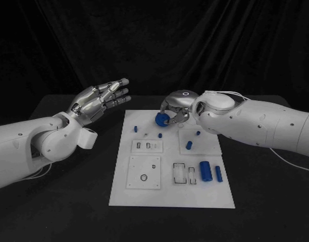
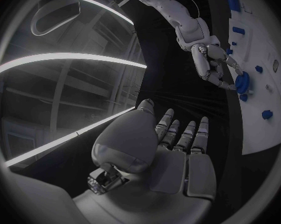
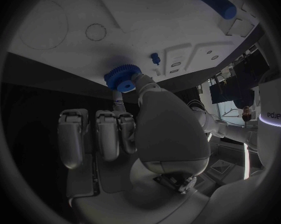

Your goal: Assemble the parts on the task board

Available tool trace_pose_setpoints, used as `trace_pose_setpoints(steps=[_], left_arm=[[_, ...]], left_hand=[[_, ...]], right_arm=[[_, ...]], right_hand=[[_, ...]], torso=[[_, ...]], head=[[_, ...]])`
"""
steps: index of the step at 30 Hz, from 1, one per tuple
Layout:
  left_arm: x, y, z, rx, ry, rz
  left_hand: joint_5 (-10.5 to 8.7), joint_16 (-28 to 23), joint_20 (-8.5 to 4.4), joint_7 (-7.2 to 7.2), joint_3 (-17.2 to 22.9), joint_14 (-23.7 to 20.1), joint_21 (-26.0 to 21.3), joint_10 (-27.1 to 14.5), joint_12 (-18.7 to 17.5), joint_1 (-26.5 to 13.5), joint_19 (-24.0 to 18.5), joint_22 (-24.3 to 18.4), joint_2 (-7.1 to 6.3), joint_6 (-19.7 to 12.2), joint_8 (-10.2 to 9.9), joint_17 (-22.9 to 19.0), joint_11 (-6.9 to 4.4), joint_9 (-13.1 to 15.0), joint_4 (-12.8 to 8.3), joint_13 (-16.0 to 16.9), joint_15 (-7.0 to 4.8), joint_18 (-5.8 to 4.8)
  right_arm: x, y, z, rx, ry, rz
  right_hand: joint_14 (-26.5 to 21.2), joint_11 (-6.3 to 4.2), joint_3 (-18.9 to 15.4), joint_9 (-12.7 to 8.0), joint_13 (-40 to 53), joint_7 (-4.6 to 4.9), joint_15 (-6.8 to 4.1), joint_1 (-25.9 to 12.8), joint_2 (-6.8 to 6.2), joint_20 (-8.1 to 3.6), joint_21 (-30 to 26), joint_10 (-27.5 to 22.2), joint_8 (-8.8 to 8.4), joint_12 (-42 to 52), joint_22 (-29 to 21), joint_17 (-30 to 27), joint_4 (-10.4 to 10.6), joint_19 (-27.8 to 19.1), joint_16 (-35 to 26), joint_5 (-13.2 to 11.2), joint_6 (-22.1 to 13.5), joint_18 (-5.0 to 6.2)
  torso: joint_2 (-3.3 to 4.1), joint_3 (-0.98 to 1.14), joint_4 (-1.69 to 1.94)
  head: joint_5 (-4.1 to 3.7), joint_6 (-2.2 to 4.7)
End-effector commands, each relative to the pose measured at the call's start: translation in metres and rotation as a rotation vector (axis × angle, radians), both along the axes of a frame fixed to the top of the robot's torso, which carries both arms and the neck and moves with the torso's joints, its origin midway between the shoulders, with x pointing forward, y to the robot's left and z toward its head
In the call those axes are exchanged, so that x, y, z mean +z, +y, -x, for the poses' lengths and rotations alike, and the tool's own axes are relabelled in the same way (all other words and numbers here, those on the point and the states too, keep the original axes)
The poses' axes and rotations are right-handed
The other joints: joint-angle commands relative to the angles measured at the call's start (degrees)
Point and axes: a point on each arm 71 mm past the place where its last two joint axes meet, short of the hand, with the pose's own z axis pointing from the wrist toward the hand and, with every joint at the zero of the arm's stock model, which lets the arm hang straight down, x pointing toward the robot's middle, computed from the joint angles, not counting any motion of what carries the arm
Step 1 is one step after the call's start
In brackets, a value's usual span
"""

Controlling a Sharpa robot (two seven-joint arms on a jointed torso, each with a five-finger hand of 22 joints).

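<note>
We see our right hand over the far edge of the task board, pinching a small blue gear between its fingertips; the right wrist view shows the toothed rim of the gear pressed against a fingertip, with the other fingers curled in behind. The gear hangs just above the board near its far edge, between the two far corners and slightly toward the left one; whether it touches the board we cannot tell. Our left hand is raised off the left side of the board with fingers spread and straight, holding nothing, well apart from every part. What the next move turns on, we judge, is that the gear sits flat-faced in the right hand, its axis roughly upright to the board, so a seat would have to lie below it; a short blue peg stands just nearer on the board, to the left of the gear. The left hand is plainly the nearer one. Two long blue cylinders lie near the right edge, their long axes running far to near
</note>
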Motion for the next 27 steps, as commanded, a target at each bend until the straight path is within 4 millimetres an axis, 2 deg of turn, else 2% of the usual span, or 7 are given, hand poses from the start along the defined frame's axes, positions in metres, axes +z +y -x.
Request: trace_pose_setpoints(steps=[1,6,17,19,23,25,27], left_arm=[[0.001,-0.001,0.000,-0.011,-0.004,0.012],[0.001,-0.001,0.000,-0.010,-0.004,0.011],[0.001,-0.002,-0.001,-0.013,-0.002,0.010],[0.001,-0.002,-0.001,-0.013,-0.002,0.010],[0.001,-0.001,-0.001,-0.012,-0.001,0.009],[0.001,-0.001,-0.001,-0.013,-0.001,0.009],[0.001,-0.002,-0.001,-0.013,0.000,0.009]], left_hand=[[0.36,0.18,0.39,0.19,0.40,0.40,0.13,-0.01,0.22,0.53,-0.08,-0.05,0.15,0.40,0.18,0.05,0.40,0.07,0.05,0.09,0.14,1.10],[0.36,0.18,0.39,0.19,0.40,0.40,0.13,-0.01,0.22,0.53,-0.08,-0.05,0.15,0.40,0.18,0.05,0.40,0.07,0.05,0.09,0.14,1.10],[0.39,0.17,0.38,0.20,0.43,0.39,0.13,0.02,0.23,0.62,-0.07,-0.06,0.11,0.45,0.20,0.05,0.42,0.07,0.09,0.10,0.14,1.09],[0.40,0.18,0.38,0.21,0.44,0.40,0.13,0.02,0.23,0.63,-0.08,-0.07,0.11,0.45,0.20,0.05,0.43,0.07,0.09,0.10,0.14,1.09],[0.42,0.19,0.38,0.22,0.46,0.42,0.12,0.01,0.23,0.67,-0.08,-0.07,0.10,0.47,0.20,0.05,0.44,0.07,0.09,0.10,0.15,1.09],[0.42,0.19,0.38,0.22,0.46,0.42,0.12,0.01,0.23,0.67,-0.08,-0.07,0.10,0.47,0.20,0.05,0.44,0.07,0.09,0.10,0.15,1.09],[0.42,0.19,0.38,0.22,0.46,0.42,0.12,0.01,0.23,0.67,-0.08,-0.07,0.10,0.47,0.20,0.05,0.44,0.07,0.09,0.10,0.15,1.09]], right_arm=[[-0.001,0.004,-0.002,0.004,0.028,0.016],[-0.003,0.009,-0.004,0.003,0.037,0.026],[-0.008,0.018,-0.008,0.004,0.050,0.039],[-0.009,0.020,-0.008,0.005,0.055,0.043],[-0.011,0.021,-0.008,0.005,0.062,0.047],[-0.011,0.021,-0.008,0.005,0.065,0.049],[-0.012,0.022,-0.008,0.005,0.068,0.051]], right_hand=[[6.01,0.40,0.34,2.80,15.09,-1.67,0.48,-0.29,0.13,0.49,0.16,5.87,-0.10,0.15,15.09,15.09,-0.07,6.07,0.15,-0.32,1.46,-0.44],[6.01,0.55,0.41,2.64,15.09,-1.48,0.62,-0.44,0.13,0.63,0.16,5.87,-0.54,0.15,15.09,15.09,-0.05,6.07,0.15,-0.62,1.08,-0.44],[6.01,0.65,0.74,2.17,15.09,-1.19,0.81,-0.45,0.21,0.88,0.16,5.87,-1.61,0.15,15.09,15.09,-0.18,6.07,0.15,-0.81,0.18,-0.44],[6.01,0.70,0.88,1.89,15.09,-1.06,0.87,-0.52,0.18,0.96,0.16,5.87,-2.23,0.15,15.09,15.09,-0.23,6.07,0.15,-0.83,-0.32,-0.44],[6.01,0.89,1.28,0.37,15.09,-0.73,1.04,-0.95,-0.14,1.17,0.16,5.87,-5.03,0.15,15.09,15.09,-0.29,6.07,0.15,-1.25,-2.72,-0.44],[6.01,1.03,1.40,-1.38,15.09,-0.60,1.22,-1.03,-0.28,1.33,0.16,5.87,-7.72,0.15,15.09,15.09,-0.56,6.07,0.15,-2.13,-6.09,-0.44],[6.01,0.97,1.42,-1.82,15.09,-0.70,1.21,-1.06,-0.26,1.34,0.16,5.87,-8.14,0.15,15.09,15.09,-0.66,6.07,0.15,-2.28,-6.58,-0.44]], torso=[[0.00,-0.06,0.05],[0.02,-0.06,-0.07],[-0.03,-0.04,-0.01],[-0.02,-0.03,-0.06],[0.01,-0.03,-0.08],[0.01,0.00,-0.08],[0.02,0.03,-0.07]], head=[[-0.25,-0.04],[-0.37,-0.04],[-0.53,-0.12],[-0.50,-0.18],[-0.46,-0.29],[-0.44,-0.34],[-0.46,-0.41]])
